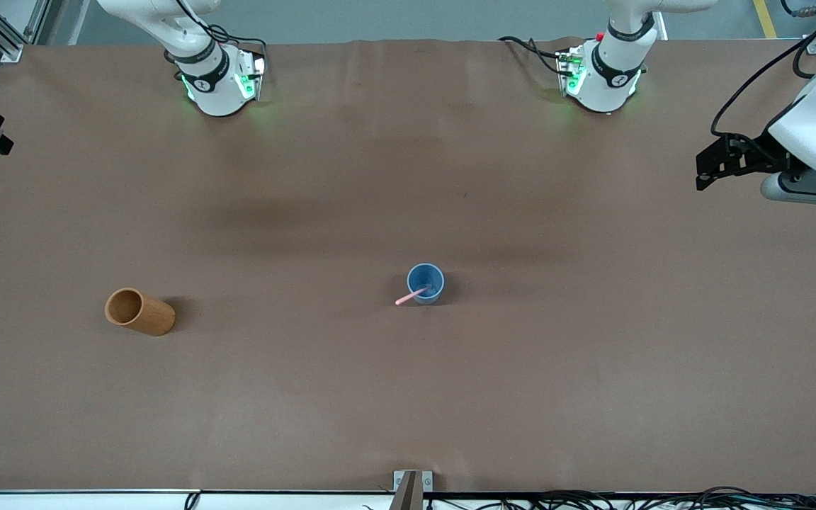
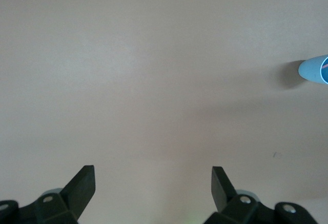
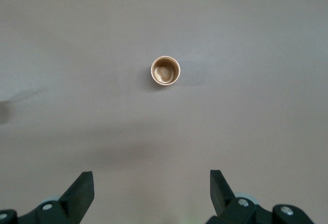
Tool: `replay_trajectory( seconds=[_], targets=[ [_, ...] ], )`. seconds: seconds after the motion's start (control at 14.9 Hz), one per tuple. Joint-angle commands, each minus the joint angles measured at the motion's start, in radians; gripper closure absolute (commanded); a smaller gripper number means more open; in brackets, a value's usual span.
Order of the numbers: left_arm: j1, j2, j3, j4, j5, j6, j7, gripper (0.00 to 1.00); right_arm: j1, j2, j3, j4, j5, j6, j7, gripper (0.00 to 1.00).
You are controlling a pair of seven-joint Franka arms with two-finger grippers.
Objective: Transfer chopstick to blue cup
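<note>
Table (image 1: 408,397): brown surface, both arm bases along one edge.

Left gripper (image 2: 152,183): raised over bare table at the left arm's end, jaws spread wide, holding nothing. Also seen in the front view (image 1: 716,166).

Right gripper (image 3: 151,185): high above the table toward the right arm's end, looking straight down at the brown cup; jaws spread wide, empty.

Brown cup (image 1: 140,312): tall cylinder, upright, toward the right arm's end, well apart from the blue cup.

Blue cup (image 1: 426,283): small, upright, near the table's middle.

Chopstick (image 1: 410,297): pale pink, standing tilted inside the blue cup, upper end leaning out over the rim.
</note>
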Motion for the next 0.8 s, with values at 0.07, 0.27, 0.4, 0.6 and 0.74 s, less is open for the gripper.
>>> replay_trajectory(
  seconds=[0.07,0.27,0.4,0.6,0.74],
  targets=[
    [0.001,0.008,0.001,0.022,-0.009,-0.006,0.011,0.0,-0.025,0.003,0.02,0.005,0.021,-0.016,-0.048,0.0],
    [0.002,0.008,0.001,0.022,-0.009,-0.006,0.013,0.0,-0.036,0.003,0.02,0.003,0.019,-0.029,-0.056,0.0],
    [0.002,0.008,0.001,0.022,-0.009,-0.006,0.007,0.0,-0.039,0.005,0.02,0.001,0.021,-0.03,-0.058,0.0],
    [0.001,0.008,-0.002,0.022,-0.009,-0.006,0.004,0.0,-0.041,0.005,0.02,0.0,0.021,-0.03,-0.058,0.0],
    [0.002,0.008,-0.002,0.022,-0.009,-0.006,0.004,0.0,-0.042,0.006,0.021,-0.002,0.025,-0.026,-0.059,0.0]
  ],
)
